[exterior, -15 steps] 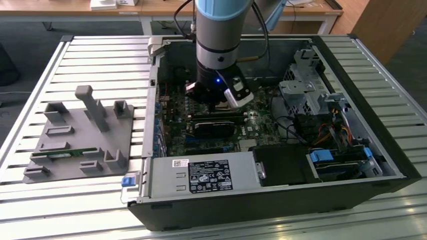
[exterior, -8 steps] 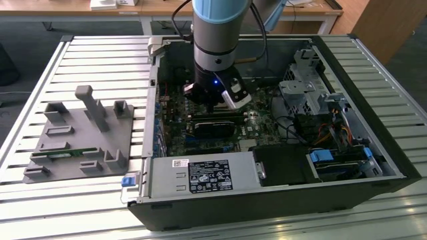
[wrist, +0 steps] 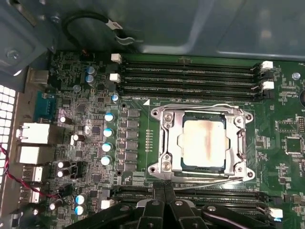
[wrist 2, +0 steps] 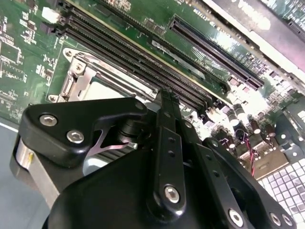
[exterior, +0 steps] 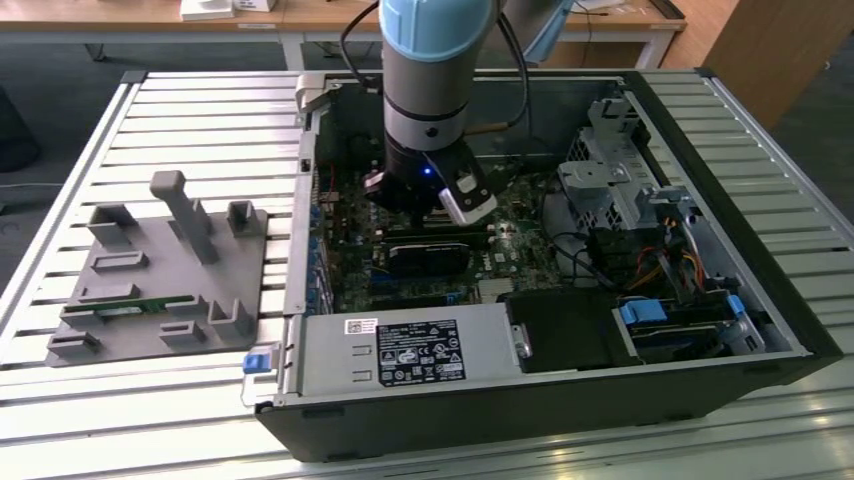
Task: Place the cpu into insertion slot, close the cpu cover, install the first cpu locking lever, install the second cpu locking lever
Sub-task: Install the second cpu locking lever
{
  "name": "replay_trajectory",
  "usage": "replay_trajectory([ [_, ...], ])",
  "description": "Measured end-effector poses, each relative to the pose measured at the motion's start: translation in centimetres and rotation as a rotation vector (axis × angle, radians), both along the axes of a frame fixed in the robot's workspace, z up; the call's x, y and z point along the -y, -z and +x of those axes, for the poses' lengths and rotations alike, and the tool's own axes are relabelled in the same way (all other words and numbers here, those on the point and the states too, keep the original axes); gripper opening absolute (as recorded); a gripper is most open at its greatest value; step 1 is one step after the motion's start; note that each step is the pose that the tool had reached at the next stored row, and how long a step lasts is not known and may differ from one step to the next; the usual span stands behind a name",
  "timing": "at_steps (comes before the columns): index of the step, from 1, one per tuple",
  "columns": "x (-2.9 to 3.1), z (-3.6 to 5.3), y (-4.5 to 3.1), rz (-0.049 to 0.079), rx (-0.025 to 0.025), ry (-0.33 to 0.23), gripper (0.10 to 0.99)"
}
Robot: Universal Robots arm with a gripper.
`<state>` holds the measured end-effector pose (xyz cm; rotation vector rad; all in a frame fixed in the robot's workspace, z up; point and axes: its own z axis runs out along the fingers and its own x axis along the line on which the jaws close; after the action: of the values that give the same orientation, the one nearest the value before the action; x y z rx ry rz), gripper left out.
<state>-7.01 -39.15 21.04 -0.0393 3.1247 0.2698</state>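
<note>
One slatted metal table [exterior: 160, 120] under the open computer case [exterior: 561, 400].

We see the gripper [wrist: 164, 191] low inside the open computer case [exterior: 747, 330], fingertips pressed together just beside the cpu cover [wrist: 204, 143]. Memory slots [wrist: 190, 76] flank the socket on two sides. Capacitors [wrist: 108, 138] stand near a third side. In the exterior view the drive cage [exterior: 621, 190] crowds the right; above the board stays open.
</note>
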Motion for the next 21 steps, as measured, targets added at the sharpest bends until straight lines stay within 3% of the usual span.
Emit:
replay_trajectory([
  [4,0.44,-0.13,0.04,0.031,-0.0001,0.0,0.106],
  [6,0.54,-0.22,0.07,0.041,-0.0002,0.0,0.106],
  [13,0.8,-0.53,0.85,0.089,0.0,0.0,0.106],
  [21,1.0,-0.62,1.5,0.107,0.0002,0.0,0.106],
])
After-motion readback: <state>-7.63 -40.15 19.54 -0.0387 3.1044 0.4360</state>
